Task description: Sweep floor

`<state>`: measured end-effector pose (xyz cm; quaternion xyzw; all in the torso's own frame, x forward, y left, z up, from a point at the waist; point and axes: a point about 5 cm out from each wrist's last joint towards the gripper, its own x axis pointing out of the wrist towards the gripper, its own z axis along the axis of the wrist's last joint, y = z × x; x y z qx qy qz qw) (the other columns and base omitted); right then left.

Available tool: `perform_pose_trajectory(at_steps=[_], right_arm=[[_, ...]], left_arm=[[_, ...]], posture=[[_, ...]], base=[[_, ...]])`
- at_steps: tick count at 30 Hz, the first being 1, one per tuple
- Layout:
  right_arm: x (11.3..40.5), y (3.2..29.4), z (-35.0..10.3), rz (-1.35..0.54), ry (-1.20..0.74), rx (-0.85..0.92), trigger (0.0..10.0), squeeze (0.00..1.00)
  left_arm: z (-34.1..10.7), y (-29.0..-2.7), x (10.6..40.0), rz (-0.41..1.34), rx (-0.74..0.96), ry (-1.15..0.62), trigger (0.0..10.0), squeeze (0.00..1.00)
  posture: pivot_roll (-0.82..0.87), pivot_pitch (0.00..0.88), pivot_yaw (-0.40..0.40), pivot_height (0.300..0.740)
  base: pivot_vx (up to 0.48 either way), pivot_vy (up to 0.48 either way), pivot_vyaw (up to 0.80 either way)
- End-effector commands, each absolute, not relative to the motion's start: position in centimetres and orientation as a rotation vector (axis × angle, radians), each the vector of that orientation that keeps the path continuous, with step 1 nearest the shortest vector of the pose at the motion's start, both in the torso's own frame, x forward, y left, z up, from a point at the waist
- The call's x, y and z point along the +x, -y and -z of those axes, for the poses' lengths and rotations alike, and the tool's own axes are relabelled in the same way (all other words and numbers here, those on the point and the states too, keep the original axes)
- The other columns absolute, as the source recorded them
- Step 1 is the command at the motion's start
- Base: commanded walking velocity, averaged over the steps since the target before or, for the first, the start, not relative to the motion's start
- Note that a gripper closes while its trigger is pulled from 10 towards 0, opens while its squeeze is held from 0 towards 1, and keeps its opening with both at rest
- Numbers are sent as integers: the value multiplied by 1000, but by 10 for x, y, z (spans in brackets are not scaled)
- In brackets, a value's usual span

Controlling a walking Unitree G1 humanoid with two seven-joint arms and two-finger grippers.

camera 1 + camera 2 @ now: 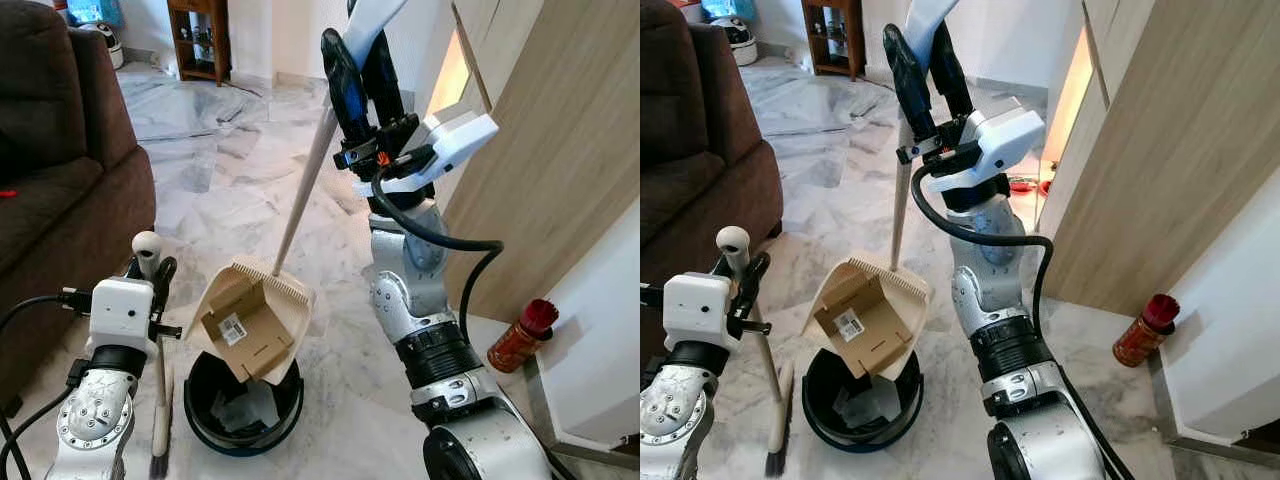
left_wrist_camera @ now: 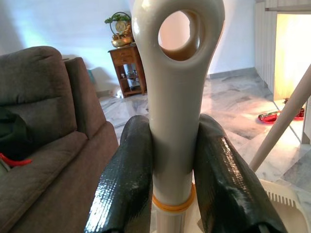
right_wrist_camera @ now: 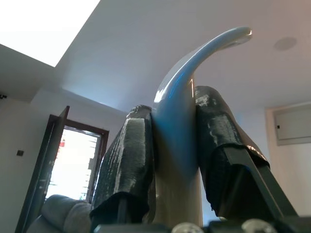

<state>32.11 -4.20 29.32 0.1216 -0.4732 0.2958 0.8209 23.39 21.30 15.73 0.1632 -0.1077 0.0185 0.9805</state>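
Standing nearby: a marble floor [image 1: 230, 170], a brown sofa [image 1: 60, 170] on the robot's left, a wooden cabinet wall [image 1: 560, 150] on its right.
Right gripper [image 1: 358, 75]: raised high in front of the robot, its two black fingers clamped on the top of the dustpan handle [image 1: 305, 175].
Dustpan [image 1: 255, 318]: cream plastic, tilted steeply with its mouth facing down over the bin, its long handle slanting up to the right gripper.
Cardboard [image 1: 240, 325]: a folded brown piece with a barcode label, lying inside the tipped dustpan, close to its lower edge.
Bin [image 1: 243, 410]: a round dark bucket on the floor directly under the dustpan, with some scraps inside.
Left gripper [image 1: 150, 275]: low at the robot's left side, fingers pressed on either side of the broom handle [image 2: 176, 97] just below its looped end.
Broom [image 1: 160, 400]: upright beside the bin, bristles down near the floor.
Red bottle [image 1: 522, 335]: standing on the floor by the cabinet, well apart from the bin.
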Motion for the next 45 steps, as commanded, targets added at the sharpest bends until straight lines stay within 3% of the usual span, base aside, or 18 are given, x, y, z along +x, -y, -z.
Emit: perform_pose_trajectory(at_steps=[1,4,7,14,16,18,20,22,28,39,42,45], right_arm=[[305,26,-307,-615,1096,384,10000,0],[303,22,-305,-609,1110,315,10000,0],[312,22,-301,-608,977,467,10000,0],[304,20,-304,-608,1081,327,10000,0],[309,20,-300,-622,979,437,10000,0],[309,22,-301,-599,991,430,10000,0],[305,22,-303,-563,1092,273,10000,0],[310,21,-299,-579,1018,360,10000,0],[311,25,-301,-545,1028,357,10000,0],[319,39,-306,-379,1072,257,10000,0],[322,48,-308,-289,1116,111,10000,0],[331,64,-308,-148,1097,106,10000,0]], left_arm=[[-163,-209,235,-18,346,258,10000,0],[-163,-208,235,-16,344,256,10000,0],[-163,-207,235,-14,342,255,10000,0],[-163,-207,235,-13,342,257,10000,0],[-162,-207,235,-12,342,258,10000,0],[-162,-207,236,-12,342,258,10000,0],[-162,-207,236,-12,342,257,10000,0],[-162,-206,236,-10,342,256,10000,0],[-161,-207,235,-14,347,252,10000,0],[-160,-206,234,-1,374,248,10000,0],[-158,-204,233,19,401,245,10000,0],[-158,-202,234,23,399,245,10000,0]], posture=[[137,0,-84,740],[139,0,-85,740],[139,0,-85,740],[139,0,-86,740],[138,0,-87,740],[138,0,-87,740],[138,0,-89,740],[139,0,-89,740],[137,0,-90,740],[137,0,-92,740],[137,0,-92,740],[135,0,-93,740]], base=[[0,0,0],[0,0,0],[0,0,0],[0,0,0],[0,0,0],[0,0,0],[0,0,0],[0,0,0],[0,0,0],[0,0,0],[0,0,0],[0,0,0]])
